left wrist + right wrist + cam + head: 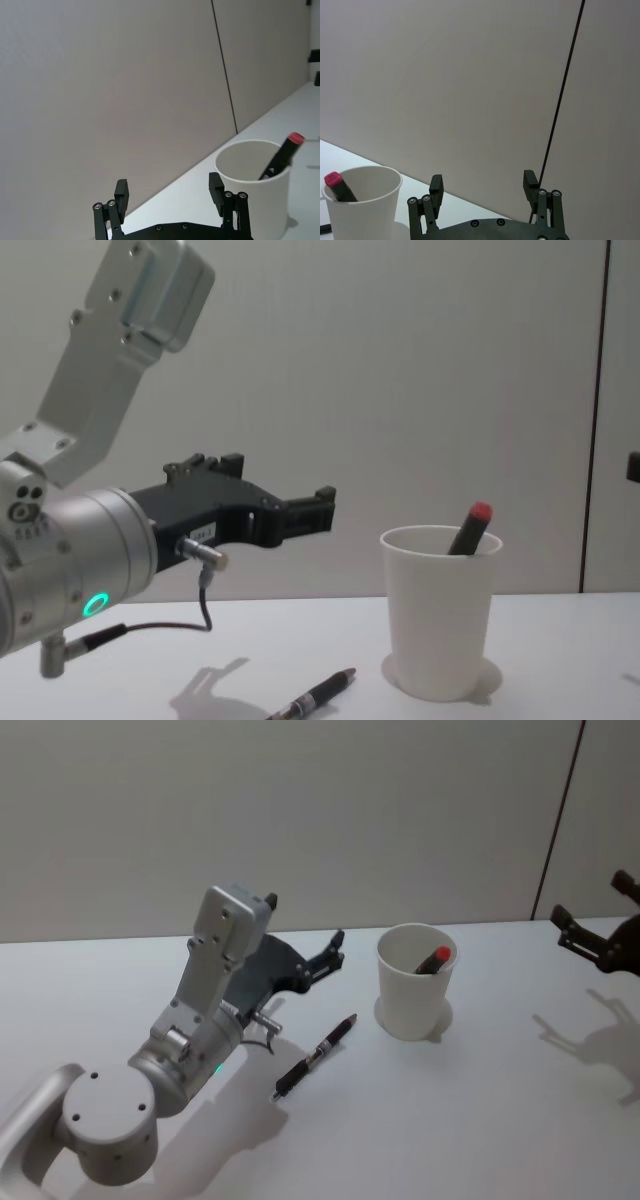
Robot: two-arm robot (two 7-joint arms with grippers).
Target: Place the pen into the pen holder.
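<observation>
Pen (315, 1057) flat on the table (480, 1120), not yet in the holder

It lies free toward the near edge, just left of the upright pen holder (405, 1005), whose open mouth, already leaning a red-capped marker (436, 959), suits a drop from above; the left gripper (328, 960) hovers above the pen, jaws wide, holding and touching nothing, while the right gripper (592, 900) hangs idle, also wide, at the table's right edge

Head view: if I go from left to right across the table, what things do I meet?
Black pen lying flat → white paper cup holding a red-capped pen → right tool. The left tool overlaps the black pen sideways, so it has no clear place.
</observation>
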